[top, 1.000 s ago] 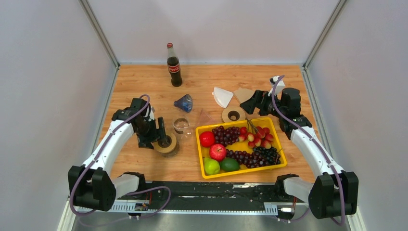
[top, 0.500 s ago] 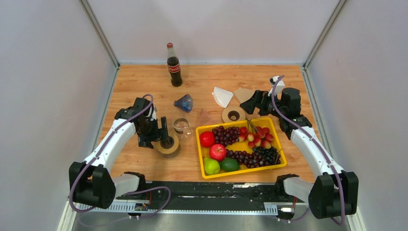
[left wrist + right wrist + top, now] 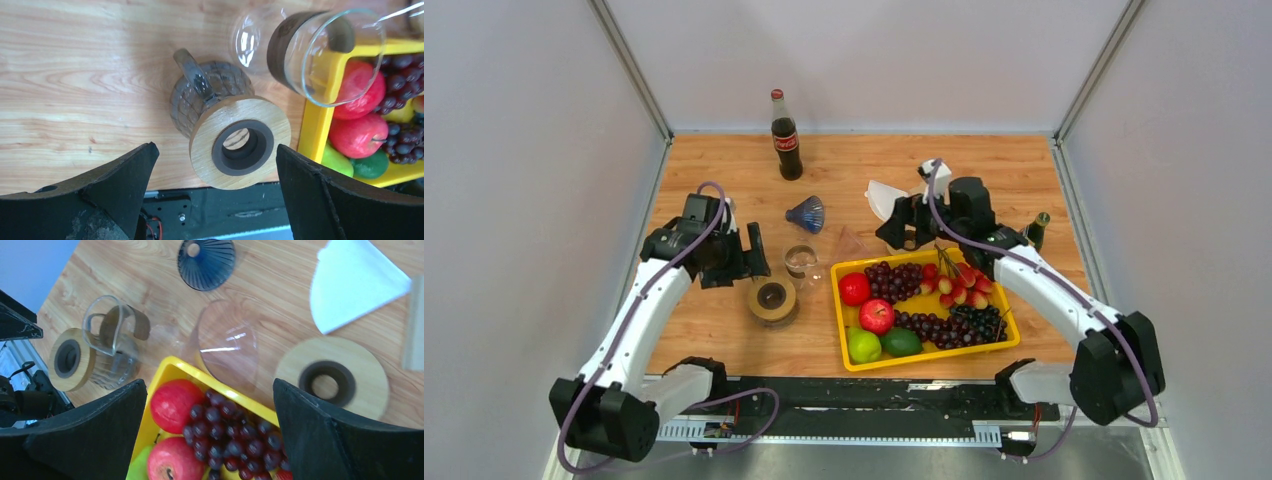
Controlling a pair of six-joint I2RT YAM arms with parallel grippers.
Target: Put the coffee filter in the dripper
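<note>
Coffee filter: a white paper cone lying flat on the bare wood at the far side, unheld and apart from every dripper. Its placing looks not yet begun.
Table: a wooden top carrying everything, crowded in the middle.
Yellow tray: heaped with apples, grapes, limes and small red fruit. It sits between the two arms and crowds the near side of the working space.
Right gripper: the jaws are spread wide with nothing between them. It hangs over the clear cone and the wooden ring, with the filter just beyond its fingers, so it is probably the one to fetch the paper.
Left gripper: also wide open and empty, poised above the wooden-collared dripper.
Cola bottle: upright at the far edge, well clear.
Glass server: has a dark band and stands between the collared dripper and the tray.
Wooden-collared dripper: ribbed glass with a handle, its wooden base turned toward the wrist camera rather than mouth-up. As it sits, it likely cannot take a filter.
Clear glass cone: lies on its side just beside the tray corner.
Wooden ring: lies flat near the filter, with a dark hole in its middle.
Blue ribbed dripper: on the wood, its narrow holed end facing left.
Small dark bottle: near the right wall, out of the way.
</note>
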